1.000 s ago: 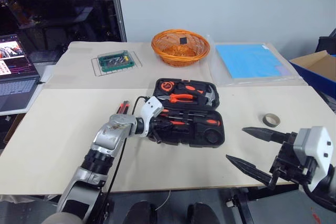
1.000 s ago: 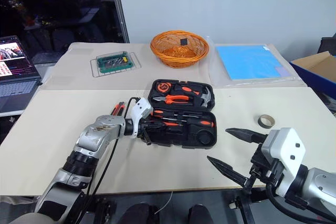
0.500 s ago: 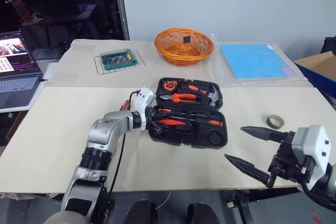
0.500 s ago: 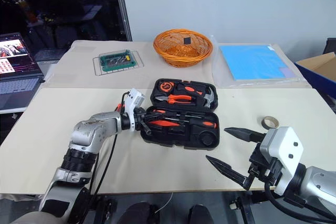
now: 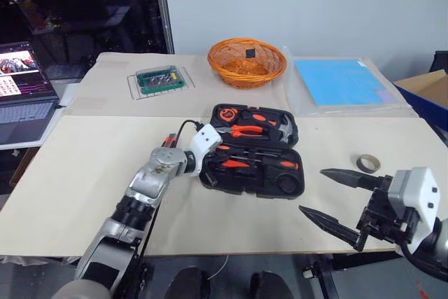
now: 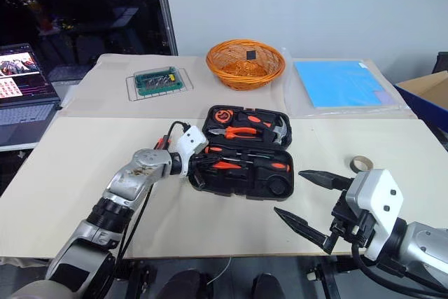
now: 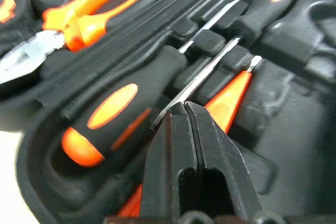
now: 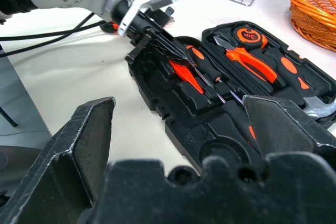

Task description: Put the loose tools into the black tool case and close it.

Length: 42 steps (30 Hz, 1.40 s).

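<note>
Reaching into your open black tool case [image 5: 255, 166], left hand [image 7: 184, 109] is closed empty; right hand [image 5: 329, 197] gapes near the tape roll [image 5: 366, 163]

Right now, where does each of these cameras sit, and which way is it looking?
Left and right eye views: on the head, looking forward and down at the table; both arms show.
Left wrist view: on the left arm, along its shut left tool into the black tool case, over the screwdrivers.
Right wrist view: on the right arm, between its open right tool fingers.
Shared: the case.
</note>
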Tool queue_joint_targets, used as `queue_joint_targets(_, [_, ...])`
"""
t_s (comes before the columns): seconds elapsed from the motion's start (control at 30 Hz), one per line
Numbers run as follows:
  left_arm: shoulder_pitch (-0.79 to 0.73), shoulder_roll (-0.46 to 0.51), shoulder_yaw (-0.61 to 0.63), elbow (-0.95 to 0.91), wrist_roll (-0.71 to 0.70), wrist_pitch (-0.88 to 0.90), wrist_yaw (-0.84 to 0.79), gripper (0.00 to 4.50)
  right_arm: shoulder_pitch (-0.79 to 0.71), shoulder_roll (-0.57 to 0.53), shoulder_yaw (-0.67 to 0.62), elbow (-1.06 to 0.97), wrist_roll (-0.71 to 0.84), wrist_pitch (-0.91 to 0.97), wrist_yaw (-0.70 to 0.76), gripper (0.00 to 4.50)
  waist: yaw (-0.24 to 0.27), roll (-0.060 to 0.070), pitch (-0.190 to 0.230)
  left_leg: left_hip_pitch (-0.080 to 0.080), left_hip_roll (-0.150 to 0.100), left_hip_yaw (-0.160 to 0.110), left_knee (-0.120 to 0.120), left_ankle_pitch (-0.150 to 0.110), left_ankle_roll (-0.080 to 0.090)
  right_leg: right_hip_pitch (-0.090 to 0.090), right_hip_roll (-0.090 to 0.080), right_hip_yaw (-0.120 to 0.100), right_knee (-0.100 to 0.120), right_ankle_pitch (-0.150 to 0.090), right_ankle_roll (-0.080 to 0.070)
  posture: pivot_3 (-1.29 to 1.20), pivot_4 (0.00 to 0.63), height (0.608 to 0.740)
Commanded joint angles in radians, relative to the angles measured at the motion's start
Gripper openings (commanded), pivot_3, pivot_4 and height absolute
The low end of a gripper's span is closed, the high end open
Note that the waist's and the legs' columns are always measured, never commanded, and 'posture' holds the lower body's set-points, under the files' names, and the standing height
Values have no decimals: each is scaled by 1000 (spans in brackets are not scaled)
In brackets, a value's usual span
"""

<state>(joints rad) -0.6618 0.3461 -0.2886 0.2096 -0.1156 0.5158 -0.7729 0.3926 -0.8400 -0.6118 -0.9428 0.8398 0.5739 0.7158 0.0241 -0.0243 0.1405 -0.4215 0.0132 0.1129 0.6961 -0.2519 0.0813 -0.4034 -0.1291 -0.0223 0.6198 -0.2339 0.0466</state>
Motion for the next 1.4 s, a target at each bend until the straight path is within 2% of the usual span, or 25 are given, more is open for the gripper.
queue_joint_targets(0.03, [18,9,21,28,-1,-27,-14,56,-15,-9,-18,-18,13,-11,-7,4500,-1,0,0,0,0,0,0,0,0,0,0,0,0,0,0,0,150,740])
queue_joint_targets(0.13, [39,-8,230,-84,-171,-30,-3,56,-29,-11,-9,-9,15,-19,2,4500,-12,0,0,-1,0,0,-1,0,0,-1,0,1,0,0,0,0,150,740])
queue_joint_targets(0.2, [51,35,365,-170,-226,51,63,552,-53,-9,16,4,9,-28,9,4500,-15,-3,3,-2,1,0,-1,0,0,-3,-1,1,0,3,6,0,150,740])
queue_joint_targets(0.27, [79,77,437,-230,-224,124,142,1015,-72,-7,38,18,3,-34,16,4500,-18,-4,4,-3,2,-1,-2,1,-1,-4,-1,0,1,3,6,0,150,740])
queue_joint_targets(0.37, [155,132,461,-320,-180,197,224,2102,-106,-7,73,45,-10,-44,30,4500,-15,-3,3,-1,1,-1,-3,1,-1,-3,0,-1,0,3,6,0,150,740])
queue_joint_targets(0.53, [273,126,440,-442,-157,391,359,3873,-177,-17,129,96,-25,-58,66,4500,4,-4,3,-1,-1,-2,-2,-1,1,-1,0,-6,-6,6,10,0,150,740])
queue_joint_targets(0.67, [302,95,413,-446,-142,496,430,3873,-207,-27,133,116,-34,-64,93,4500,15,-6,4,-2,-1,-2,-1,-5,-6,-1,-1,-7,-8,7,10,0,150,740])
queue_joint_targets(0.77, [318,84,402,-440,-132,481,453,3098,-212,-31,125,120,-32,-64,102,4500,14,-5,4,-1,-1,-2,-2,-5,-8,-1,-1,-6,-7,7,9,0,150,740])
queue_joint_targets(0.8, [327,81,400,-440,-130,465,456,2610,-211,-32,121,120,-32,-63,104,4500,14,-5,4,-1,-1,-2,-3,-4,-8,0,-1,-5,-7,7,8,0,150,740])
queue_joint_targets(0.87, [341,73,410,-446,-142,430,447,1969,-204,-31,114,116,-33,-64,107,4500,14,-5,4,-1,0,-2,-3,-4,-9,0,-1,-5,-7,7,8,0,150,740])
queue_joint_targets(0.9, [346,72,419,-450,-152,407,436,1788,-200,-29,111,113,-33,-64,108,4500,14,-5,4,-1,0,-2,-3,-4,-9,-1,-2,-5,-7,7,7,0,150,740])
queue_joint_targets(0.93, [350,77,429,-461,-173,368,401,1789,-196,-26,108,110,-35,-65,107,4500,13,-5,4,-1,0,-2,-4,-4,-9,-1,-3,-5,-7,7,7,0,150,740])
queue_joint_targets(1.0, [349,92,450,-484,-232,290,305,1789,-187,-20,102,102,-36,-66,104,4500,14,-5,4,-1,0,-2,-3,-4,-9,-1,-4,-5,-7,7,7,0,150,740])
queue_joint_targets(1.07, [325,143,448,-496,-324,243,121,1789,-167,-13,84,93,-33,-72,109,4500,16,-5,4,-2,0,-2,-3,-5,-10,-3,-6,-5,-8,7,6,0,150,740])
queue_joint_targets(1.13, [275,229,381,-475,-377,211,-97,1789,-141,-5,50,87,-23,-79,122,4500,15,-5,4,-3,0,-2,-3,-5,-11,-4,-7,-7,-8,6,5,0,150,740])
queue_joint_targets(1.23, [125,321,182,-356,-318,70,-410,1789,-77,3,-38,80,-12,-94,166,4500,23,-2,4,-3,0,-1,-3,-4,-12,-3,-6,-10,-8,4,0,0,150,740])
queue_joint_targets(1.33, [-30,310,-5,-180,-182,-125,-585,1789,-16,6,-133,78,10,-90,206,4500,26,1,2,-2,-2,0,-2,-6,-8,0,-3,-14,-10,4,0,0,150,740])
queue_joint_targets(1.4, [-95,275,-61,-89,-148,-196,-648,1789,15,7,-171,76,14,-91,226,4500,22,1,2,-3,-2,1,-1,-4,-1,3,-3,-13,-9,4,0,0,150,740])
